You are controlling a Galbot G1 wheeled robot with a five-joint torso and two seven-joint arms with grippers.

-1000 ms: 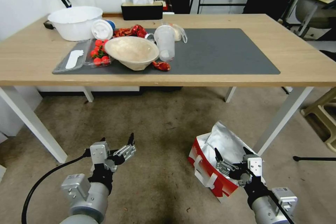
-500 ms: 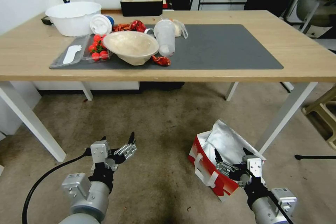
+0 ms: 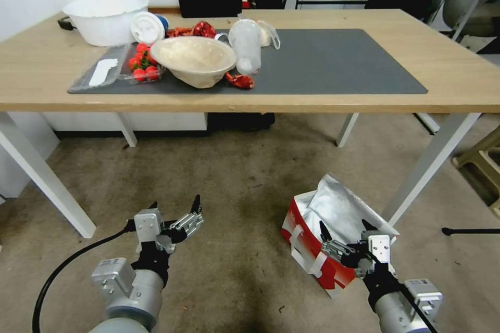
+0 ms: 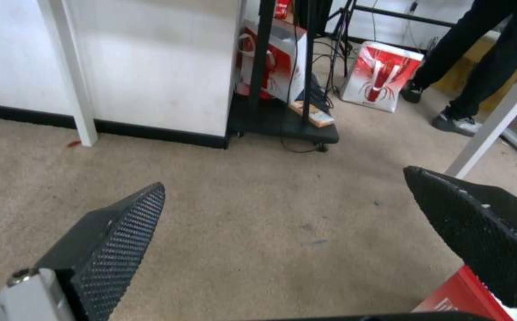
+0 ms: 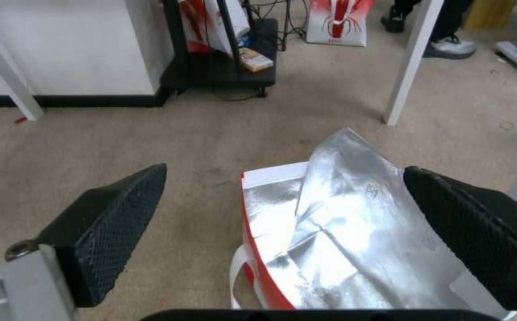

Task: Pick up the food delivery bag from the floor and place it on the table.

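Observation:
The food delivery bag (image 3: pixel 319 239) stands on the floor (image 3: pixel 229 192) by the table's right front leg, red and white with silver foil lining (image 5: pixel 341 232) and white strap handles. My right gripper (image 3: pixel 346 234) hangs open just above the bag's near side, nothing between its fingers. Its wrist view looks down into the open foil mouth. My left gripper (image 3: pixel 174 210) is open over bare floor, well left of the bag. A red corner of the bag (image 4: pixel 463 296) shows in the left wrist view. The table (image 3: pixel 469 83) with its dark grey mat (image 3: pixel 338 62) stands ahead.
On the table's left half lie a white basin (image 3: pixel 104 18), a beige bowl (image 3: pixel 194 60), a tray of cherry tomatoes (image 3: pixel 140 65), a clear cup (image 3: pixel 246 47) and red wrappers. A white table leg (image 3: pixel 429 164) rises right beside the bag. The mat's right half is bare.
The whole head view has shifted: the table sits higher in the picture, so the camera has tilted or lowered. Both grippers and the bag hold their places.

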